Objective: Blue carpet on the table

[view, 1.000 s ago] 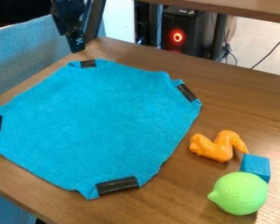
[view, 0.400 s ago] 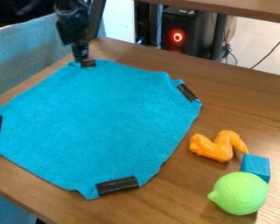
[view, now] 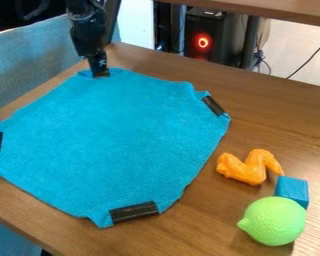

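Well, the black gripper point(view: 99, 71) is right down at the far corner of the blue cloth point(view: 116, 140), though I can't tell how far open it is or whether it's got hold of anything. The cloth lies spread on the wooden table point(view: 269, 107), black strips point(view: 134, 212) along its edges, near an orange toy point(view: 246, 169), a blue block point(view: 293, 189) and a green fruit point(view: 275, 221).
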{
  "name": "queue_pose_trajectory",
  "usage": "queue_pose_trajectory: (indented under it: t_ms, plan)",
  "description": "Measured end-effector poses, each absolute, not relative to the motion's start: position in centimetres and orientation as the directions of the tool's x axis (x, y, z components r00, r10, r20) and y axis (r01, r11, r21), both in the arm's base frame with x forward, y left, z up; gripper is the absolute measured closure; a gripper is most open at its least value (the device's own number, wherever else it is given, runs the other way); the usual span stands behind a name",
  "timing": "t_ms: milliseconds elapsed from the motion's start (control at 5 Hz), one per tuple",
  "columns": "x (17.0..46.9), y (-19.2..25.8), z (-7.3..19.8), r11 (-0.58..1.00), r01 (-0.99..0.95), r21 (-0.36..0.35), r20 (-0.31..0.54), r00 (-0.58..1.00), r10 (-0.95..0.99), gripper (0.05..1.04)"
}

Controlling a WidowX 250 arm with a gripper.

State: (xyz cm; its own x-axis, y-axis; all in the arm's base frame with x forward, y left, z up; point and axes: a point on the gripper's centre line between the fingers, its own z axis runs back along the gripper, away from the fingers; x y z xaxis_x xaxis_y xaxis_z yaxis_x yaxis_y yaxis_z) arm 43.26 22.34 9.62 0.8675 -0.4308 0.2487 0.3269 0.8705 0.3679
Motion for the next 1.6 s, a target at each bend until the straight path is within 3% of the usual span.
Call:
queue_pose_trajectory:
  t_ms: [400,600,1000,1200,1400,1600]
  plan:
    - [42.9,22.2,8.8,0.884,0.322,0.338,0.230,0.883,-0.410,0.083]
    - [43.2,22.4,8.2,0.884,0.314,0.346,0.206,0.894,-0.398,0.133]
    - [43.4,22.1,7.8,0.903,0.281,0.325,0.238,0.900,-0.365,0.700]
    - [42.8,21.4,8.1,0.908,0.284,0.307,0.264,0.892,-0.368,0.914]
    - [42.1,20.8,10.2,0.909,0.282,0.307,0.311,0.873,-0.376,1.023]
    - [41.4,19.7,12.8,0.906,0.280,0.319,0.371,0.842,-0.391,1.033]
